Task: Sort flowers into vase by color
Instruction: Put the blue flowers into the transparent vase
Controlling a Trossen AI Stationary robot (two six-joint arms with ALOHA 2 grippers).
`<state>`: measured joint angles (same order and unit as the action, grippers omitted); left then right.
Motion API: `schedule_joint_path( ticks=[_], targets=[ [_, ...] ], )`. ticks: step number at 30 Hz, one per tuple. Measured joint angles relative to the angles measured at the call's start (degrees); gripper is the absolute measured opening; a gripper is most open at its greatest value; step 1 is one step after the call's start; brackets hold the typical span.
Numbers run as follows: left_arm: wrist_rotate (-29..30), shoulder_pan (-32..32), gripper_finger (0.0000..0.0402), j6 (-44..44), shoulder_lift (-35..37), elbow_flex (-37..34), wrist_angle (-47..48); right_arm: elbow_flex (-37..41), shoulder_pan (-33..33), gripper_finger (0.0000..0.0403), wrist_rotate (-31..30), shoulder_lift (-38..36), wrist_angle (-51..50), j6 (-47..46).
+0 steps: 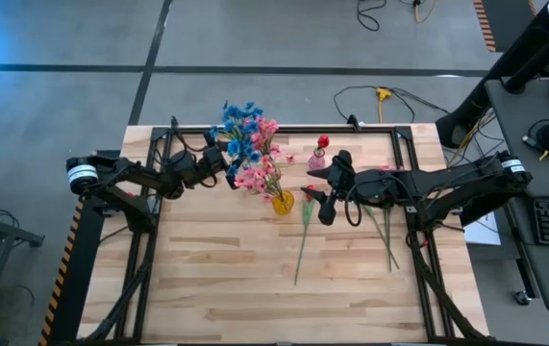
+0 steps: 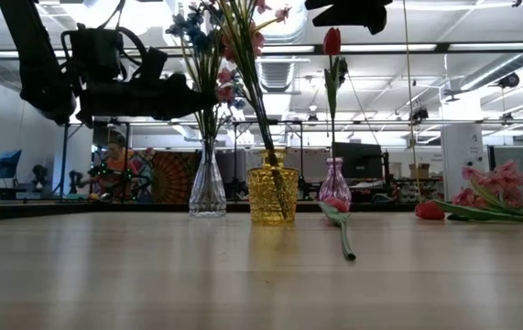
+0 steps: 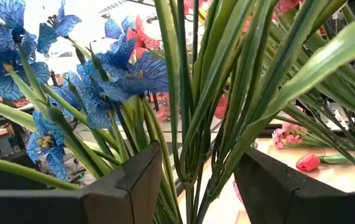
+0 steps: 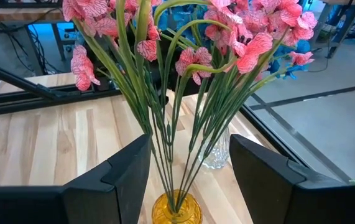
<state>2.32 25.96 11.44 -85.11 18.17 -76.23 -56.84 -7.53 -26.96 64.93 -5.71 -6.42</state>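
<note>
Standing on a wooden table (image 2: 151,275), three vases (image 2: 273,195) front a workshop

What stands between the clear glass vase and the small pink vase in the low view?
The yellow glass vase holding pink flowers stands between the clear vase and the pink vase, as the low view shows.

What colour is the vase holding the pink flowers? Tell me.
Amber yellow glass: the vase with the pink flowers shows best in the low view.
</note>
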Motion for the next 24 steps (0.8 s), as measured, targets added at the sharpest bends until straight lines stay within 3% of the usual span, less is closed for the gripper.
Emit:
schedule_joint_path(
  ticks=[24],
  targets=[
    [0.2, 0.0, 0.0176, -0.6, 4.3, -3.7, 1.1, 0.0, 0.0, 0.0212, 0.0, 0.0, 0.1, -0.1]
  ],
)
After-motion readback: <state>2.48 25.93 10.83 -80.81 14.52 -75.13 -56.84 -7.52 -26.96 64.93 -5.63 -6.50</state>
